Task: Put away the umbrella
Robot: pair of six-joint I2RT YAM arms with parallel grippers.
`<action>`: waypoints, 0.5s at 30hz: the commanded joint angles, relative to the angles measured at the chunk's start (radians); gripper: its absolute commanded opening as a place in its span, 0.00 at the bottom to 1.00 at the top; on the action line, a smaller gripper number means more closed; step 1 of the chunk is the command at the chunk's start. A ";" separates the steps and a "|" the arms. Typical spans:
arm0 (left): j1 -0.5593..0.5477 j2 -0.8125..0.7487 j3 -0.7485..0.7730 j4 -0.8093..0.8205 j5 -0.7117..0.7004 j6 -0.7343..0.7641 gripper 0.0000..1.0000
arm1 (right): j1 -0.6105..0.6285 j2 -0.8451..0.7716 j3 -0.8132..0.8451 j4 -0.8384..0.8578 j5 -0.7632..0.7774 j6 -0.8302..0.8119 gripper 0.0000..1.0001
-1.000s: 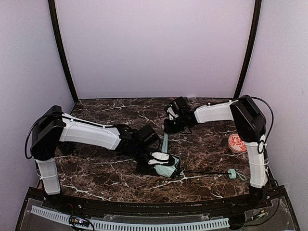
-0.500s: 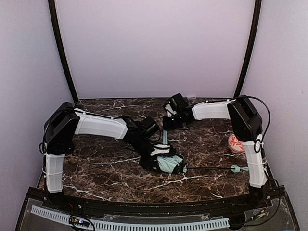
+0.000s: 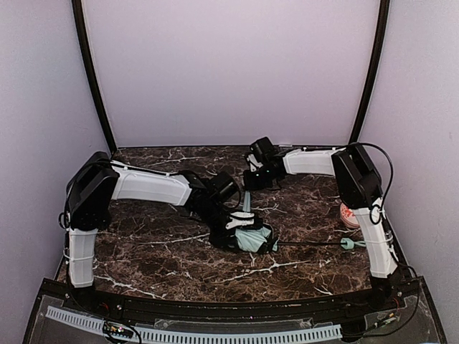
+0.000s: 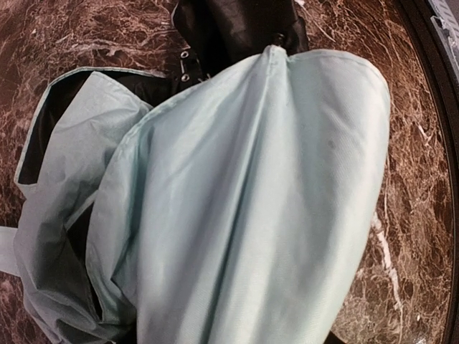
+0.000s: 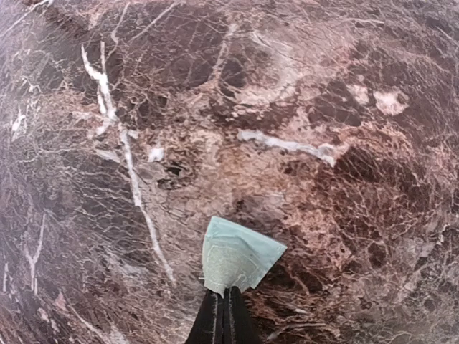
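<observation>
left pincer point(image 3: 240, 224) grasping umbrella point(image 4: 251, 201) bundle | right pincer point(image 5: 222, 292) clenched on its mint tab point(image 5: 237, 261) — bundle resting on table point(image 3: 143, 251)

Mint-green, black-lined umbrella point(image 4: 251, 201) on dark brown, white-veined table point(image 3: 143, 251).

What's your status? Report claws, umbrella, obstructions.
Left claw clamped on the umbrella canopy bundle. Right claw shut, pinching its mint strap. Shaft extended, handle at right. Nothing blocking; patterned ball off to the right.
</observation>
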 commanded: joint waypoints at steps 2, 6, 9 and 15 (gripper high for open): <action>-0.116 0.012 -0.068 -0.445 0.301 -0.012 0.00 | -0.170 0.000 0.169 0.418 0.292 -0.010 0.00; -0.134 0.000 -0.051 -0.455 0.297 0.003 0.00 | -0.184 0.034 0.259 0.398 0.299 -0.014 0.00; -0.139 0.013 -0.073 -0.428 0.319 0.019 0.00 | -0.190 0.056 0.257 0.382 0.287 -0.002 0.00; -0.036 0.146 -0.074 -0.435 0.523 0.003 0.00 | -0.182 0.006 0.064 0.454 0.188 0.082 0.00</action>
